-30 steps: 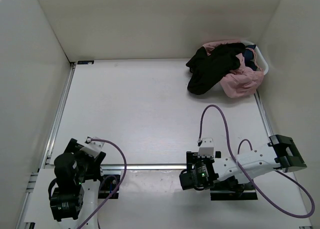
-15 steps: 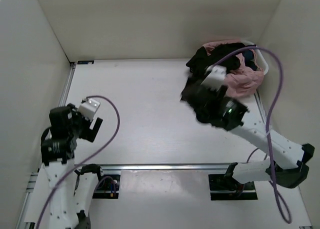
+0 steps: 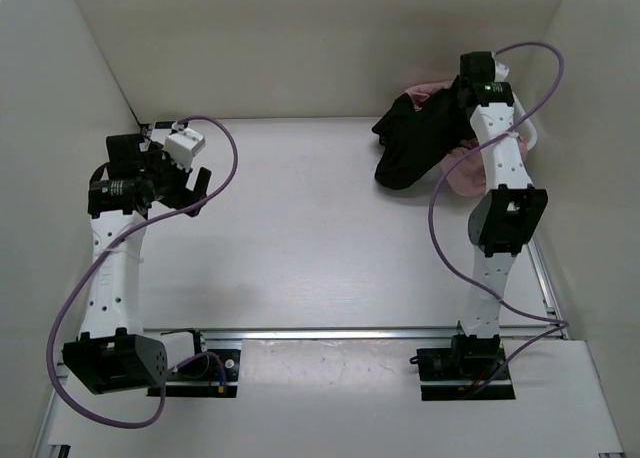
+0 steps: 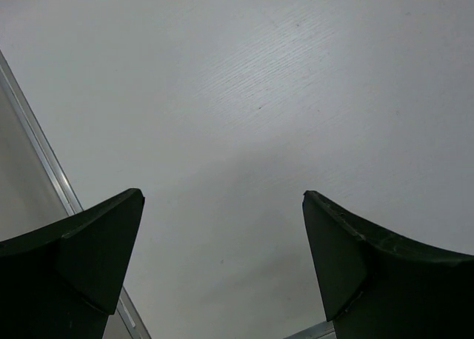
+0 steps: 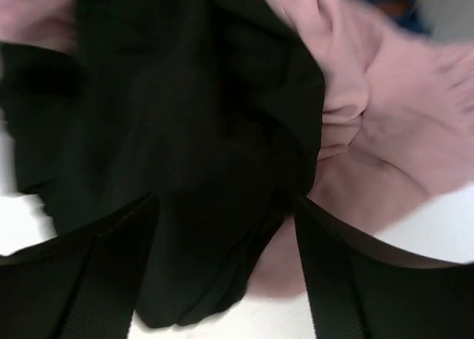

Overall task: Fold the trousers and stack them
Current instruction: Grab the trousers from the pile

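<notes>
Presently: right gripper poised over the trouser heap, upper right

Item 1. Black trousers (image 3: 410, 148). Crumpled, in the upper right of the top view, spilling from the white basket (image 3: 530, 128) down-left onto the table (image 3: 300, 228). Their long axis runs roughly from the basket rim toward the frame centre. Not yet folded.

Item 2. Pink trousers (image 3: 490, 163). Bunched under and to the right of the black pair, against the basket.

Item 3. Right gripper (image 5: 224, 200). Much the nearer effector. The arm is stretched up the right side of the top view, wrist above the heap and pointing down into it. The wrist view shows the jaws spread wide with black cloth filling the gap below and pink to the right. Nothing is clamped, and whether the fingertips touch the fabric cannot be told.

Item 4. Left gripper (image 4: 222, 198). Far left of the frame, well apart from the garments. The arm is raised, with the jaws wide apart over bare tabletop, holding nothing.

Note. A pick of the black pair probably falls to the right arm, straight down.
</notes>
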### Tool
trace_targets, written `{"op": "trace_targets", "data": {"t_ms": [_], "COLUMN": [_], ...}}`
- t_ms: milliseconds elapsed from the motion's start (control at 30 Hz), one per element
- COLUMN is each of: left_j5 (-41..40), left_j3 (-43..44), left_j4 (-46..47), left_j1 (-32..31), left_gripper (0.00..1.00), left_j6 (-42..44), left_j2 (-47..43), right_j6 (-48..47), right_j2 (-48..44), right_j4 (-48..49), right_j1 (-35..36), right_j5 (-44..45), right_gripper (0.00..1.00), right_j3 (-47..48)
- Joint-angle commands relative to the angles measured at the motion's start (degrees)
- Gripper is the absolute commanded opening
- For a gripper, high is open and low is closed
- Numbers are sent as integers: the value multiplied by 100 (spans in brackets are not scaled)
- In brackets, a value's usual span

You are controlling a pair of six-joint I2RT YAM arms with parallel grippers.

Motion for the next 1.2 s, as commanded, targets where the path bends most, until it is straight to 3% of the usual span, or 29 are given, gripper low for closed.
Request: {"op": "trace_targets", "data": {"t_ms": [0,100,167,267,300,333,433,600,767,867,967,1100,1167], "left_j5": [276,162,161,100,100,100,100,38,38,-67,-190,-321,-515], "left_j3": [-284,-618,-793,-794,-794,-794,-794,-794,-794,-794,-794,-794,-742], "left_j4": [250,303,417,470,470,470,470,470,470,470,523,575,576], "left_j1": [18,18,18,18,18,18,18,18,18,18,18,18,18], "left_gripper": [100,100,100,100,100,100,100,100,100,100,100,100,100], "left_j6": [-94,20,72,73,12,11,11,11,-59,-112,-244,-463,-595], "left_j2": [-232,-399,-452,-452,-452,-452,-400,-452,-646,-795,-962,-1164,-1164], "right_j6": [419,289,226,174,174,174,95,-571,-1477,-2118,-2761,-2832,-2526], "right_j2": [76,130,130,130,130,130,-54,-1169,-2514,-3174,-3614,-3667,-3667], "right_j4": [-29,312,437,587,648,648,648,1183,2395,3388,4204,4480,4480], "right_j1": [-512,-566,-566,-566,-566,-566,-566,-215,532,1199,2296,3745,4012], "right_j5": [-1141,-1441,-1442,-1442,-1442,-1372,-1319,-512,438,291,-514,-1221,-1222], "right_gripper": [76,76,68,39,10,1,0,0,0,0,0,0,0], "right_j3": [-121,-393,-394,-394,-394,-394,-341,-605,-605,-491,-491,-420,-420]}}
